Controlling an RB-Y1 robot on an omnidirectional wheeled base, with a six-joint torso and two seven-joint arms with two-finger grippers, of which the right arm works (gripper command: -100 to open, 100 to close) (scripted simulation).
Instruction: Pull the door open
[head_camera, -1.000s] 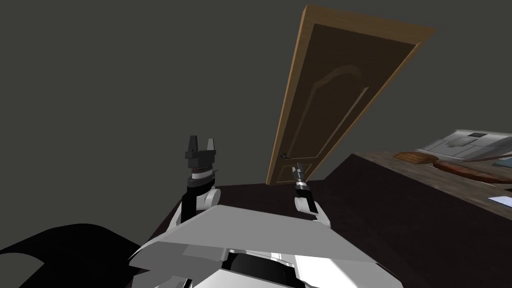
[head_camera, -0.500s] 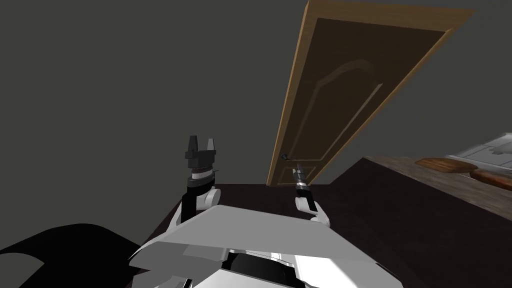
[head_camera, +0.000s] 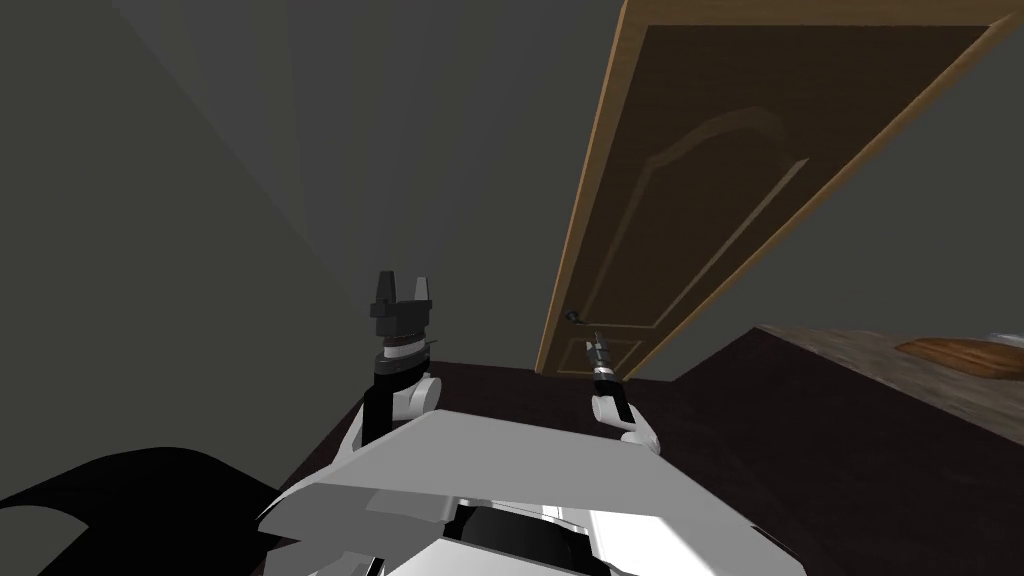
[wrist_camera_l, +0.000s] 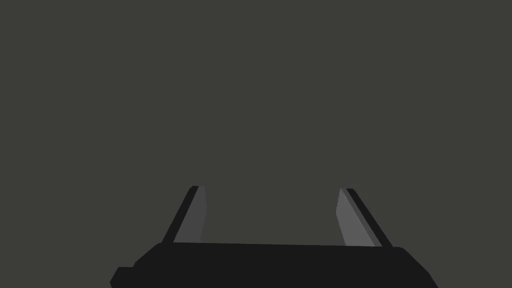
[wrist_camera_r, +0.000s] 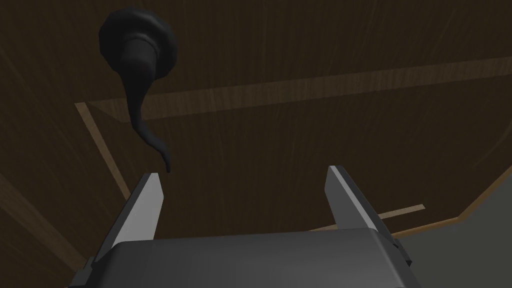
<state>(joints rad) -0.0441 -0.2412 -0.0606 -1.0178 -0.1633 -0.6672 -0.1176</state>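
Observation:
A dark brown panelled door (head_camera: 720, 190) in a light wood frame stands ahead on the right. Its black lever handle (head_camera: 572, 316) sits near the frame's edge. My right gripper (head_camera: 596, 346) is raised just below and beside the handle. In the right wrist view the handle (wrist_camera_r: 139, 75) curves down from its round base, its tip just above one of the fingers (wrist_camera_r: 145, 205); the right gripper (wrist_camera_r: 243, 180) is open, nothing between its fingers, facing the door panel (wrist_camera_r: 310, 135). My left gripper (head_camera: 403, 291) is held up at the left, open (wrist_camera_l: 270, 207).
A dark floor (head_camera: 780, 420) lies under the door. A wood-topped counter (head_camera: 880, 365) runs along the right with a brown flat object (head_camera: 965, 355) on it. A grey wall (head_camera: 200, 200) spans the left. A black area (head_camera: 120, 500) is at the bottom left.
My view has turned and come nearer: the door looks larger and further right, the counter has slid rightward. The right gripper sits slightly lower against the handle. The left arm is unchanged.

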